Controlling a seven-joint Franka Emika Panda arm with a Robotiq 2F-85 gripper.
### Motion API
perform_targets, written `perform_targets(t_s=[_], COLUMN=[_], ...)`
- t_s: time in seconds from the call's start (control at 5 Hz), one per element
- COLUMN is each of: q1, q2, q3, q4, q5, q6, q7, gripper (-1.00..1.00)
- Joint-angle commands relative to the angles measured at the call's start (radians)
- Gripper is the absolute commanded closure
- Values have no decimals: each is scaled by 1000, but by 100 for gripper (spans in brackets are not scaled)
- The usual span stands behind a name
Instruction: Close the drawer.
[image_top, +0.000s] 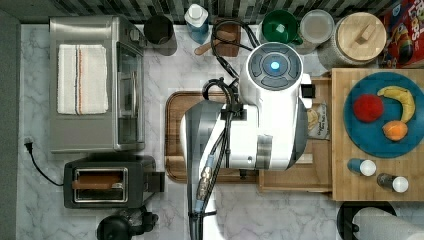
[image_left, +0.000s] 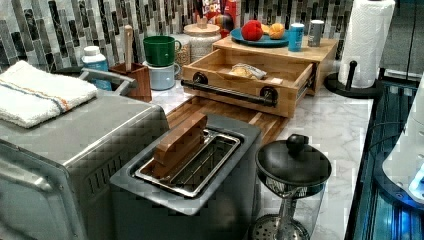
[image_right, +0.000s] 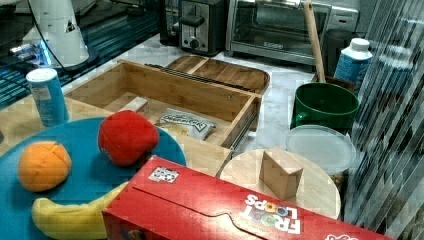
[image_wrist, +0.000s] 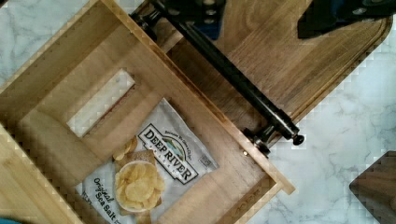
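Note:
The drawer (image_left: 235, 65) stands pulled open from under the light-wood top (image_top: 345, 135), out over a brown cutting board (image_top: 175, 135). Its thin black bar handle (image_left: 232, 93) runs along the front edge. A bag of chips (image_wrist: 149, 172) lies inside the drawer (image_wrist: 60, 121). In the top view my white arm (image_top: 270, 110) covers most of the drawer (image_top: 295, 177). In the wrist view my gripper (image_wrist: 261, 14) is open above the cutting board just outside the drawer front, one dark finger (image_wrist: 205, 9) close over the handle (image_wrist: 233, 77) and the other finger (image_wrist: 341, 14) well apart from it.
A toaster (image_top: 107, 182) and a toaster oven (image_top: 95, 82) stand on the top view's left. A blue plate (image_top: 370, 137) with fruit and two shakers sit on the wood top. A paper towel roll (image_left: 367, 40) and a French press (image_left: 292, 170) stand on the marble counter.

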Motion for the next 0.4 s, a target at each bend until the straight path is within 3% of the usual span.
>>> perform_targets(t_s=[0.2, 0.4], q1=[-3, -4], q2=[1, -31], q3=[3, 13], q4=[0, -39], q5=[-3, -5], q6=[2, 1], q7=[-13, -118], gripper=[100, -100])
